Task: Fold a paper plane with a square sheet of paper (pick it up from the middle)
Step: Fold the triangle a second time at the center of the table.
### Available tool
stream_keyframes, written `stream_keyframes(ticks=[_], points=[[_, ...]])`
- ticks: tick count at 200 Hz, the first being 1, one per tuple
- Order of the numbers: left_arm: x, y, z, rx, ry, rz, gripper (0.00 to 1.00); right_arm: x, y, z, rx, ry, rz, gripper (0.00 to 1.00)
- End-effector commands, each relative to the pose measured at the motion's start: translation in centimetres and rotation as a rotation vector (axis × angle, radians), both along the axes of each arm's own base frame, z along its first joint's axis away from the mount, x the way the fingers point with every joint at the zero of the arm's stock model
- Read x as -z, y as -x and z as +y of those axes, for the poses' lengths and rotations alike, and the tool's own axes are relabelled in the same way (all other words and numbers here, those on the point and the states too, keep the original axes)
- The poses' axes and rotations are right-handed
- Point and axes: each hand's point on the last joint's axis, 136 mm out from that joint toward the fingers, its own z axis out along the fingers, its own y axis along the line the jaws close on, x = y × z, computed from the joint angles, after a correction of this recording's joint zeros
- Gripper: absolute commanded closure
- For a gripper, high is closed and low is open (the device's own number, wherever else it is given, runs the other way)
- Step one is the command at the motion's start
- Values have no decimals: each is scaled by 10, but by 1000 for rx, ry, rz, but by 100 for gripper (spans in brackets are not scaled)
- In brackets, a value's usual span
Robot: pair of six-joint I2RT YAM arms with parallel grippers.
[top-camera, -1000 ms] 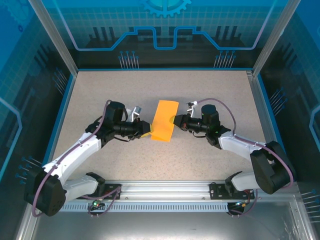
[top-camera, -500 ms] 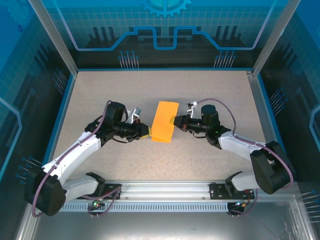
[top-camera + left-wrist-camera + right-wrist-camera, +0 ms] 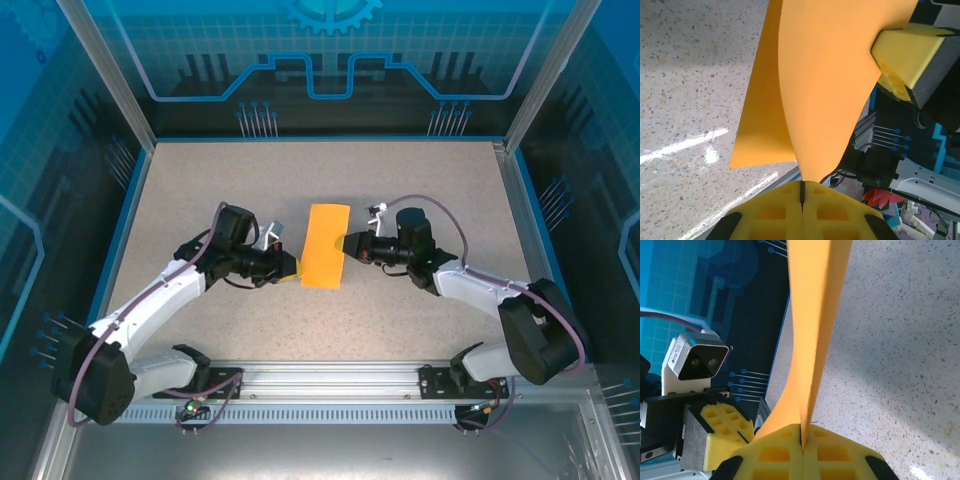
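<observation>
The yellow foam pads of the left gripper (image 3: 801,189) are pressed together on one edge of the thin orange-yellow sheet of paper (image 3: 825,85), and the pinched strip is hidden between them. The right gripper (image 3: 801,436) is closed on the opposite edge in the same way, its pads meeting around the paper.

The sheet is doubled over into a long, narrow, two-layered shape, and both wrist views cut its far end off at the top of the frame. Whether the fold is creased sharp or only bent cannot be told.

From above, the paper sits between the two grippers at the middle of the speckled beige table (image 3: 200,180). The left gripper holds its near left side and the right gripper its right side. Whether its underside touches the tabletop is hard to make out.
</observation>
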Motion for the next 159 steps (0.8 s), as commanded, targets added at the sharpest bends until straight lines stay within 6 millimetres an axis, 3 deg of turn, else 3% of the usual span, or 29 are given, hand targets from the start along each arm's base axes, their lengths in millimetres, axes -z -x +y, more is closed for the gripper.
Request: stream_keyframes(ticks=[1,33,108,159], points=[[3,-1,2,13,-24,7,96,10,5,9,-62,29,3,98],[13,1,4,14,-37,26,96,33,9,15,-89,90,33,96],[61,4,7,11,-89,120,96,89,14,21,-131,197,110,94],[84,1,3,23,-104,170,96,109,16,21,-145,263,119,92]])
